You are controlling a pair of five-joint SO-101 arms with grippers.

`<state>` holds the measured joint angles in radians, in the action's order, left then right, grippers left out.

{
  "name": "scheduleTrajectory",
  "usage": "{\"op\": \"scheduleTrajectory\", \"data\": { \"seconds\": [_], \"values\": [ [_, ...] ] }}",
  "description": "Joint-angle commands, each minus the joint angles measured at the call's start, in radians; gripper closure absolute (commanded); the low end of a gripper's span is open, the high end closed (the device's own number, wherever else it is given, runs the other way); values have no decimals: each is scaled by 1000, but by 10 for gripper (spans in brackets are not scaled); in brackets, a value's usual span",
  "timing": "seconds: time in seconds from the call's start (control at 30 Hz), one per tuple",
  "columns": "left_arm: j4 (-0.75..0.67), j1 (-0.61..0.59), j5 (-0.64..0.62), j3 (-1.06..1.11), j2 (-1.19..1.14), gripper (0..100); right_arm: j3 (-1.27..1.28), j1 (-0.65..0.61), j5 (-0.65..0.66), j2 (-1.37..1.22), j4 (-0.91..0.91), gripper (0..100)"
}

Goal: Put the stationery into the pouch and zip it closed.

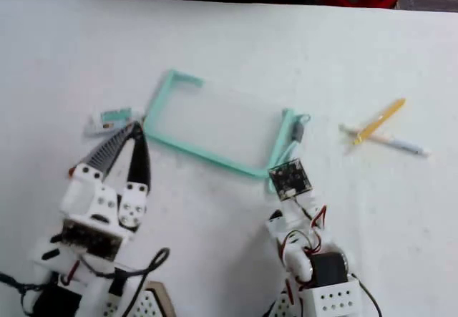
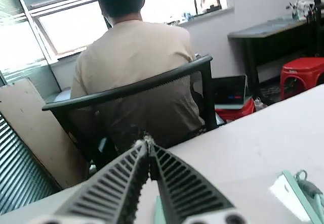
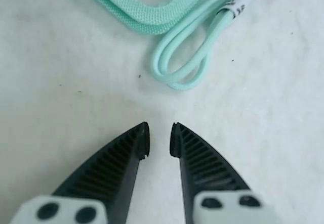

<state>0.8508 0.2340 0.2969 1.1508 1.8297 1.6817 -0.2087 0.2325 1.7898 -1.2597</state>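
A clear pouch with a mint green border (image 1: 207,158) lies flat in the middle of the table. Its mint cord loop (image 3: 182,67) lies just ahead of my right gripper (image 3: 159,135), which hovers over bare table by the pouch's near right corner, fingers a little apart and holding nothing. My left gripper (image 1: 136,127) sits at the pouch's left end with its fingertips (image 2: 148,144) pressed together on nothing. A small white and teal item (image 1: 109,120) lies just left of it. A yellow pen (image 1: 379,120) and a pale pen (image 1: 393,143) lie crossed at the right.
The right arm's wrist camera module (image 1: 288,177) covers its fingers from above. The table's far edge (image 1: 229,1) runs along the back. Beyond it stands a black mesh chair (image 2: 136,102) with a person seated facing away.
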Motion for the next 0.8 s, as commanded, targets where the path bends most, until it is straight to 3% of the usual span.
{"op": "scheduleTrajectory", "data": {
  "seconds": [0.0, 0.17, 0.33, 0.5, 0.63, 0.77],
  "values": [
    [-31, 21, -2, 74, -10, 976, 9, -22, 14, 7, -5, 918],
    [-32, 21, -2, 98, -110, 976, 5, 7, 14, 7, -1, 918],
    [-31, 25, 0, -74, -499, 976, -55, 50, 15, 8, 163, 917],
    [60, 28, 0, -298, -895, 976, -72, 65, 18, 8, 390, 917],
    [77, 41, 5, -348, -1086, 968, -46, 76, 195, 8, 410, 917],
    [84, 110, -3, -341, -1158, 843, 2, 153, 384, 8, 447, 917]
  ]
}}
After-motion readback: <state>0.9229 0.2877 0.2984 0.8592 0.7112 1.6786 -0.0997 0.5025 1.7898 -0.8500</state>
